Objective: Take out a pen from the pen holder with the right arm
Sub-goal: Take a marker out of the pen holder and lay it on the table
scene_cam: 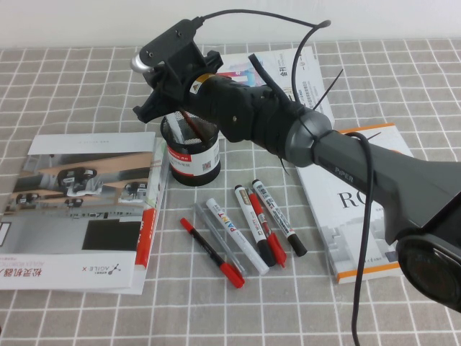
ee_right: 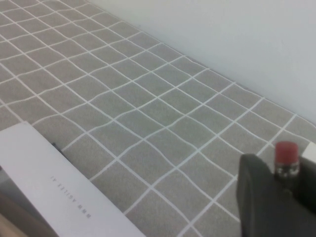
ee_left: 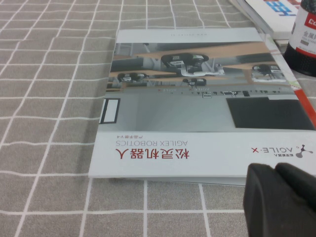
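Observation:
The black mesh pen holder point(scene_cam: 193, 160) with a red and white label stands mid-table, and it also shows at the edge of the left wrist view as the pen holder point(ee_left: 305, 42). My right gripper point(scene_cam: 160, 104) reaches down over its rim. In the right wrist view the right gripper point(ee_right: 287, 174) is shut on a red-capped pen point(ee_right: 286, 152), whose cap sticks up between the fingers point(ee_right: 256, 192). My left gripper point(ee_left: 279, 197) is outside the high view; its fingers are pressed together, empty, just above the near edge of the AgileX brochure point(ee_left: 197, 98).
Several markers and pens point(scene_cam: 248, 229) lie loose in front of the holder. The AgileX brochure point(scene_cam: 79, 209) lies at the left, a white book point(scene_cam: 360, 216) under the right arm, and another booklet point(scene_cam: 306, 76) behind the holder. A checked grey cloth covers the table.

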